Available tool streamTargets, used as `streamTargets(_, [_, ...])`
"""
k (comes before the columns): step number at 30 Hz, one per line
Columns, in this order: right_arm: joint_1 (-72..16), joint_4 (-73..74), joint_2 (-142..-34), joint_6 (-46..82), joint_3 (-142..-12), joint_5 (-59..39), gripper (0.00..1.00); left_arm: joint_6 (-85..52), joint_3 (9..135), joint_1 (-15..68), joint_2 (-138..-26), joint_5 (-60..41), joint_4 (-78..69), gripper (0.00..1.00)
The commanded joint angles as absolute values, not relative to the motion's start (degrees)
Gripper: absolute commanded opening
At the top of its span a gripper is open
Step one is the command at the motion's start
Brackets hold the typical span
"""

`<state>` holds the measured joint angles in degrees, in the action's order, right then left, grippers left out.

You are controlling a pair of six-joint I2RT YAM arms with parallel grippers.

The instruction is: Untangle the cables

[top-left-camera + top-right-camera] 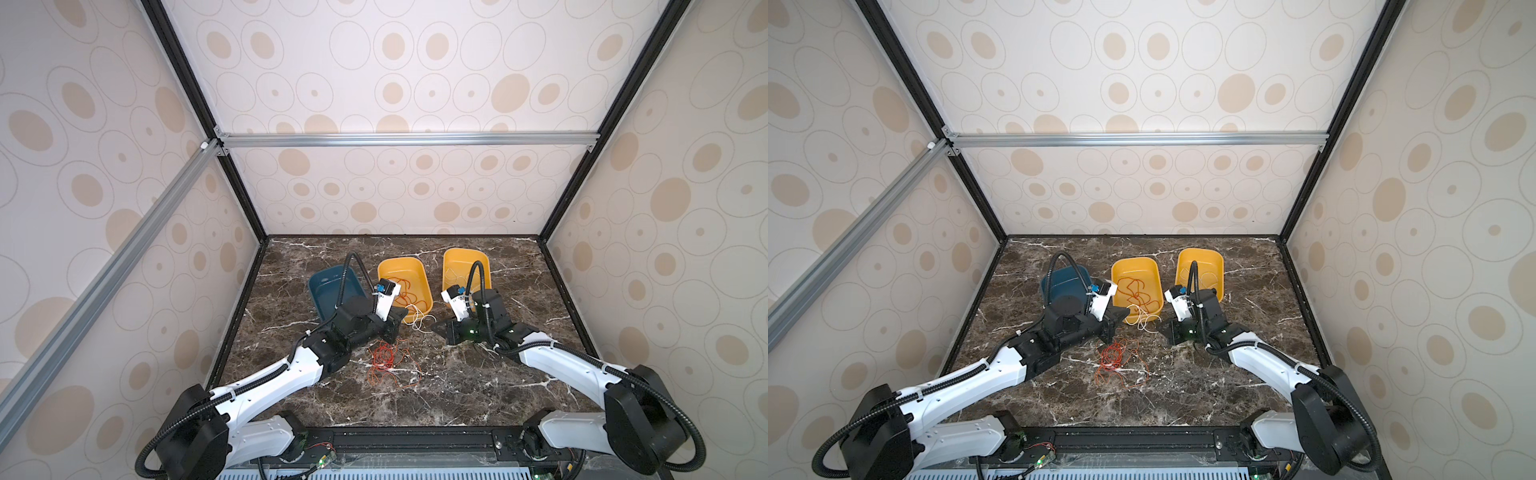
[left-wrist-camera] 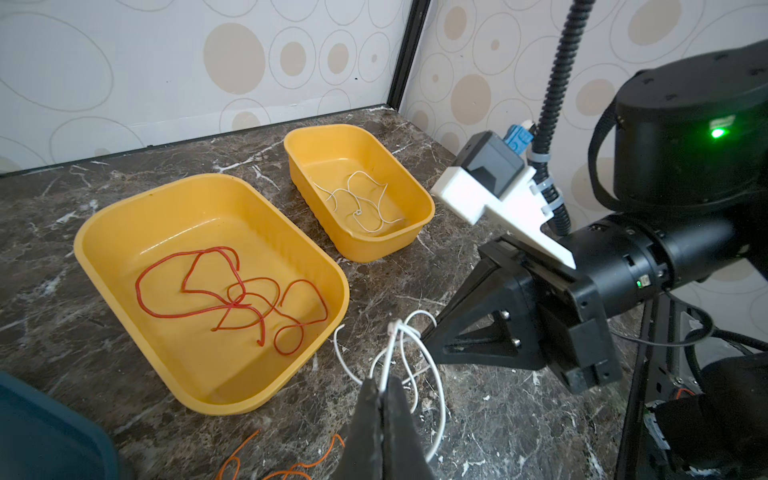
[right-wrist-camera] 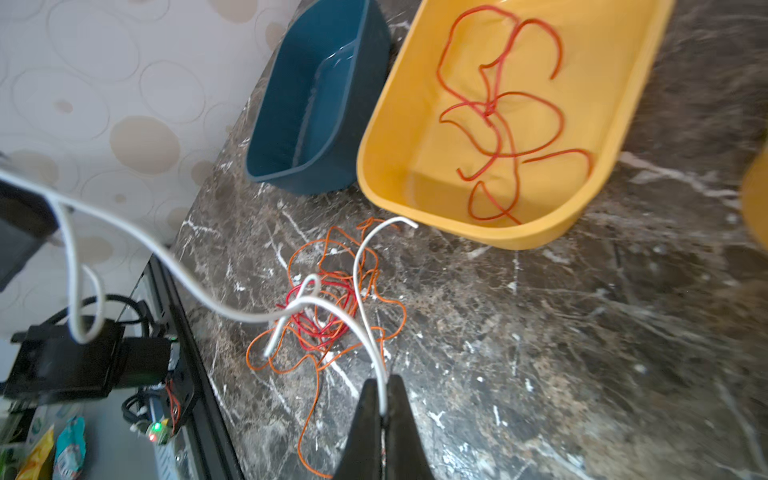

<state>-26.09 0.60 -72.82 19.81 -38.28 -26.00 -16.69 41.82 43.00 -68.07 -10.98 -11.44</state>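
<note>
A white cable (image 1: 420, 319) (image 1: 1144, 319) hangs in loops just in front of the middle yellow tray, between my two grippers. My left gripper (image 2: 381, 384) (image 1: 402, 315) is shut on one strand of the white cable (image 2: 400, 345). My right gripper (image 3: 385, 380) (image 1: 435, 328) is shut on another strand of the white cable (image 3: 379, 370), which arcs away toward the left arm. A tangle of orange and red cables (image 1: 388, 359) (image 3: 328, 316) lies on the marble nearer the front. One red cable (image 2: 232, 291) lies in the middle tray and a thin white cable (image 2: 361, 199) in the right tray.
Three trays stand in a row at the back: a blue tray (image 1: 328, 282), a middle yellow tray (image 1: 384, 270) and a right yellow tray (image 1: 461, 251). Both arms lean in over the dark marble table (image 1: 478, 386). Patterned walls enclose the table on three sides.
</note>
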Motion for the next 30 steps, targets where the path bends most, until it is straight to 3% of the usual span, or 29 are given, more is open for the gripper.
streamTargets(1, [-21.35,-3.13,-71.33,22.89,-40.45,-18.81,0.00,-14.29,46.84,42.20,-71.33,-9.54,-11.23,0.00])
streamTargets(9, [-14.04,-5.67,-72.40,25.25,-45.55,-11.34,0.00,-14.20,56.06,37.98,-82.74,-10.44,-9.24,0.00])
streamTargets(17, [-11.97,-5.38,-74.79,25.43,-52.34,-7.68,0.00,-14.94,71.59,34.72,-100.33,-18.35,-8.76,0.00])
streamTargets(30, [-10.27,-4.20,-85.45,23.79,-61.60,-8.78,0.00,-19.04,100.92,36.24,-125.25,-28.00,-4.02,0.00])
